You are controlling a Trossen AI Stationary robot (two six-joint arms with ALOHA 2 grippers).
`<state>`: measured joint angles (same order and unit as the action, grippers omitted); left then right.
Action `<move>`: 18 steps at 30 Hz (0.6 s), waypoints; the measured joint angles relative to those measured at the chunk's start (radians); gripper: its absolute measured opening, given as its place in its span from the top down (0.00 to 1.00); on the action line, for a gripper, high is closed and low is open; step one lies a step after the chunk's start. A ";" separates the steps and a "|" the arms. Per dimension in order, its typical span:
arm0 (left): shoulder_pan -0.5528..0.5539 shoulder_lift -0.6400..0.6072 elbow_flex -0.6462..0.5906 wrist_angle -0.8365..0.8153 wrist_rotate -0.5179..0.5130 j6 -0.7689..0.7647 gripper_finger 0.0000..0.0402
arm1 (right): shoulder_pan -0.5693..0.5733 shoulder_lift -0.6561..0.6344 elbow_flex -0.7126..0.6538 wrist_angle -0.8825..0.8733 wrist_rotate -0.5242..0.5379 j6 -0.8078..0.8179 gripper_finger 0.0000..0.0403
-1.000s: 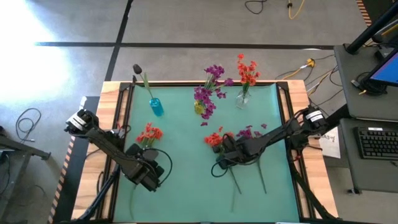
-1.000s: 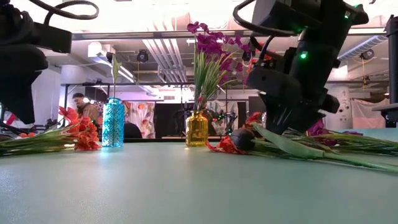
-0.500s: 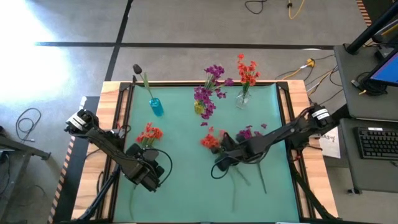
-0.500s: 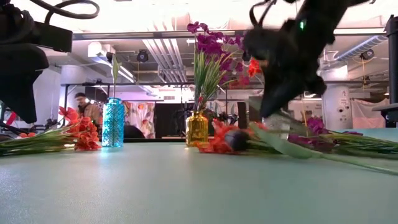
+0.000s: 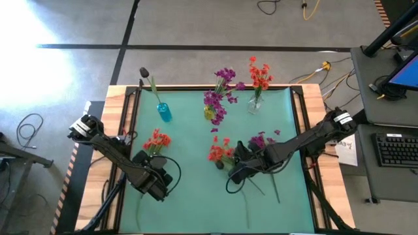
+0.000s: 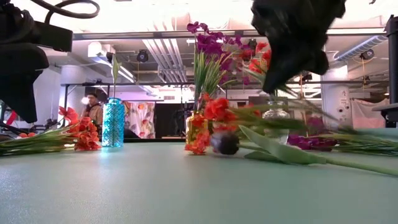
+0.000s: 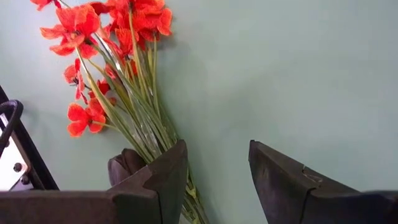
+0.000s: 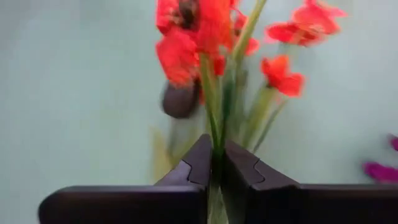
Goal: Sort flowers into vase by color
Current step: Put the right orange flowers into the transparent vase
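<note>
A: Orange-red flower [image 8: 211,37] is pinched by its stem in the right tool [image 8: 217,163], lifted just off the desk [image 5: 189,196] mid-mat; carry it high and stem-down toward the clear vase [image 5: 254,104]; the left tool [image 7: 217,168] waits, fingers apart.

B: Count: three vases; red bunch [image 5: 157,140] lying left.

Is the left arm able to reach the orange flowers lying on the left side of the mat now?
Probably yes. The left gripper is open, and the orange flowers lie just ahead with their stems beside one finger; nothing blocks them.
</note>
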<state>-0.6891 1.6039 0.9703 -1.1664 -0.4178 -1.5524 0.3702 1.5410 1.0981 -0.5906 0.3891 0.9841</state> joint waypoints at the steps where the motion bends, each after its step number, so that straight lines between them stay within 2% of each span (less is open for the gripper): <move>1: 0.000 0.000 0.000 0.001 -0.005 0.000 0.61 | -0.001 0.000 -0.010 -0.013 0.001 0.008 0.94; 6: 0.000 0.000 0.000 0.004 -0.011 0.000 0.61 | -0.002 0.000 -0.039 -0.073 -0.019 0.012 0.81; 11: 0.000 0.000 0.000 0.003 -0.012 0.000 0.61 | 0.008 0.000 -0.044 -0.083 -0.094 -0.025 0.60; 18: 0.000 0.000 0.000 0.004 -0.019 0.000 0.61 | 0.032 0.004 -0.102 -0.077 -0.117 -0.046 0.34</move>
<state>-0.6895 1.6039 0.9703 -1.1622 -0.4368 -1.5528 0.4026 1.5447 0.9958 -0.6680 0.2717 0.9378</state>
